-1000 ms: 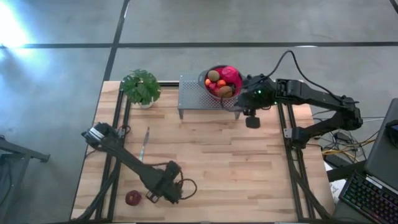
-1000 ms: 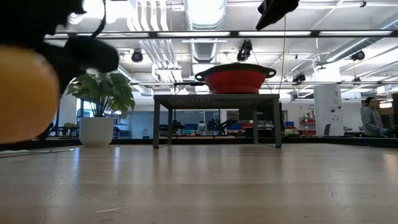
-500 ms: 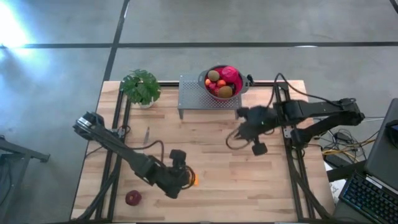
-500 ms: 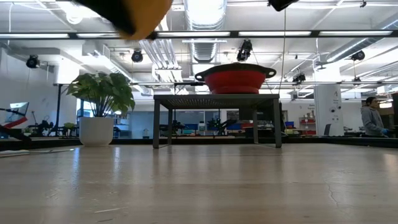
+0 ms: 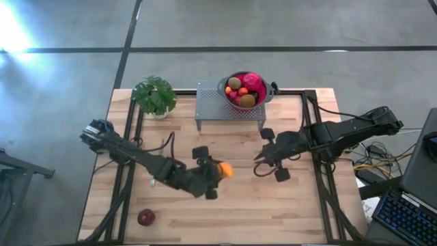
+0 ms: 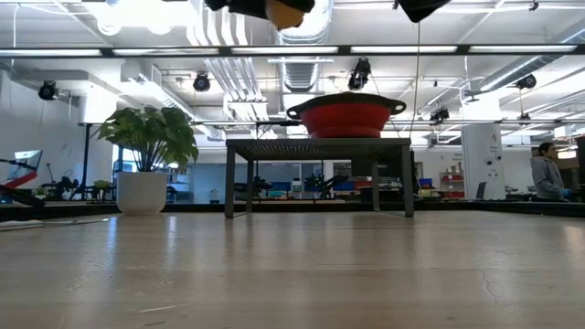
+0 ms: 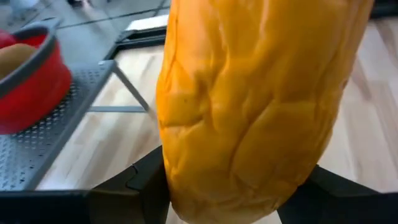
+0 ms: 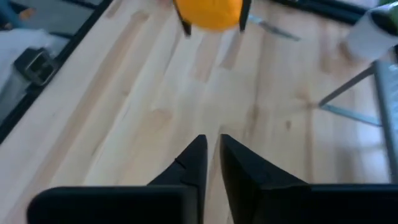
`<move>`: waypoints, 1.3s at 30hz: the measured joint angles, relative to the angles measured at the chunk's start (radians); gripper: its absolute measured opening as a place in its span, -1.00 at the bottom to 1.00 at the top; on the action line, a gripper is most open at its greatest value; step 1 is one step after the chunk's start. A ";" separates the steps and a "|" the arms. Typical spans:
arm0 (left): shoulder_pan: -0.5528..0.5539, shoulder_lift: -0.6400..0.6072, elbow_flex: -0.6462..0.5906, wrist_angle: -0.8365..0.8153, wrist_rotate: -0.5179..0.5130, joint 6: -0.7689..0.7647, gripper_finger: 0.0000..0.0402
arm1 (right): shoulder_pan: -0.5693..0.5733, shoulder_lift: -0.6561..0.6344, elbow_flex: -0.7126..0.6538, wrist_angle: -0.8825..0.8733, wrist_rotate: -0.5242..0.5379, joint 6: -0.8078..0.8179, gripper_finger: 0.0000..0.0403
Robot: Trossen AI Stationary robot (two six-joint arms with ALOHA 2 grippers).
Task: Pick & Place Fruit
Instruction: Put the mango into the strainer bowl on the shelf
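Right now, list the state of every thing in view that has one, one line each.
Left gripper: shut on the long orange fruit, held up off the table.
Long orange fruit: clamped between the left fingers, in the air.
Right gripper: shut, empty, over bare table.
Red colander: upright on the metal stand, holding several fruits.
Metal stand: standing at the table's back.
Red apple: loose on the table.
Potted plant: upright.

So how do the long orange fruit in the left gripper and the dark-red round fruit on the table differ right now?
The long orange fruit is held in the left gripper above mid-table; the dark-red round fruit lies loose on the wooden table near its front left.
The orange one is elongated, the dark-red one round.
The orange one sits nearer the red colander bowl.
Neither is in the bowl yet.
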 joint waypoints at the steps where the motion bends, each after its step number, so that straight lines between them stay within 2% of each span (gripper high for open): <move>1: 0.014 0.000 0.000 0.015 -0.001 -0.003 0.13 | 0.000 0.000 0.000 0.014 0.015 0.000 -0.75; 5: 0.055 0.000 0.000 0.045 -0.001 -0.011 0.13 | 0.000 0.000 0.021 0.028 0.054 -0.001 -0.53; 11: 0.088 0.000 0.000 0.124 0.015 -0.009 0.13 | 0.000 0.000 0.045 0.115 0.079 -0.054 -0.09; 16: 0.106 0.000 0.000 0.208 0.038 0.037 0.13 | 0.000 0.001 0.042 0.196 0.081 -0.096 0.26; 21: 0.124 0.000 0.000 0.308 0.084 0.113 0.13 | 0.000 0.001 0.041 0.246 0.082 -0.144 0.51; 29: 0.176 0.000 0.000 0.413 0.159 0.191 0.13 | 0.000 0.001 0.041 0.355 0.082 -0.195 0.70; 31: 0.193 0.000 0.000 0.437 0.204 0.194 0.13 | 0.000 0.002 0.039 0.385 0.084 -0.211 0.72; 39: 0.237 0.000 0.000 0.521 0.297 0.233 0.13 | -0.001 0.002 0.035 0.471 0.126 -0.266 0.64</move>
